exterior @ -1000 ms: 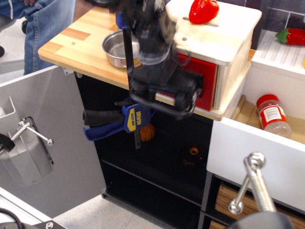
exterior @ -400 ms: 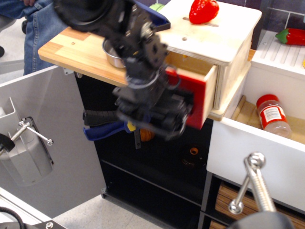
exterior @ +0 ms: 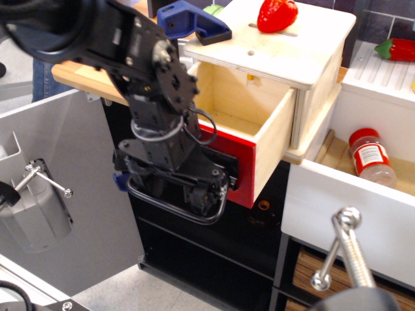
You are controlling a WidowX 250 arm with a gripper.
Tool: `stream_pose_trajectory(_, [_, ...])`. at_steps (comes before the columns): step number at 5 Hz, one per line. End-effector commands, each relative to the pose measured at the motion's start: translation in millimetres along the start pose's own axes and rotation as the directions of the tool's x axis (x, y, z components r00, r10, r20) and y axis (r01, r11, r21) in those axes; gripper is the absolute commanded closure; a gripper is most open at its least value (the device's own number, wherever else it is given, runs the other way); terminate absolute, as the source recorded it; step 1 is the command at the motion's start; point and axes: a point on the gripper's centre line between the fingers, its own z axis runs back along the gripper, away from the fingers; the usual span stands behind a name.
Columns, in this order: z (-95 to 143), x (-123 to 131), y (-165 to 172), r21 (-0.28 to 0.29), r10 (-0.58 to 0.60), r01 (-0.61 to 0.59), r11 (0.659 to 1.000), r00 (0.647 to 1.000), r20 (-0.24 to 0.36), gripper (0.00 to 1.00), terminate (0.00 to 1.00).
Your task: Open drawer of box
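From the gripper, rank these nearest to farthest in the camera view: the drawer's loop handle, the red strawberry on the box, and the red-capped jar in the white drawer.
1. Loop handle: right at the gripper, on the drawer's red front.
2. Strawberry: up and to the image right, on top of the box.
3. Red-capped jar: far image right, lying in the white drawer.

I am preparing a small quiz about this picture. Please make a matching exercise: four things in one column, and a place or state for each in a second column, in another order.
Things:
1. drawer
2. red strawberry
3. jar with red lid
4. gripper

Places or states:
a. lying in the open white drawer at right
b. on top of the box
c. at the black loop handle
d. pulled out of the box

Pairs: 1-d, 2-b, 3-a, 4-c
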Motion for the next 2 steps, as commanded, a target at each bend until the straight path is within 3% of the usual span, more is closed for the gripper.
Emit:
stream_pose_trajectory(1, [2.8, -43.3, 4.8, 0.009, -0.008, 0.010, 1.000, 0.985, -0.170, 0.00, 0.00])
stream_pose_trajectory(2, [11.8, -31.3, 2.6, -0.039, 0.006, -0.011, 0.999, 0.990, -0.138, 0.00, 1.00])
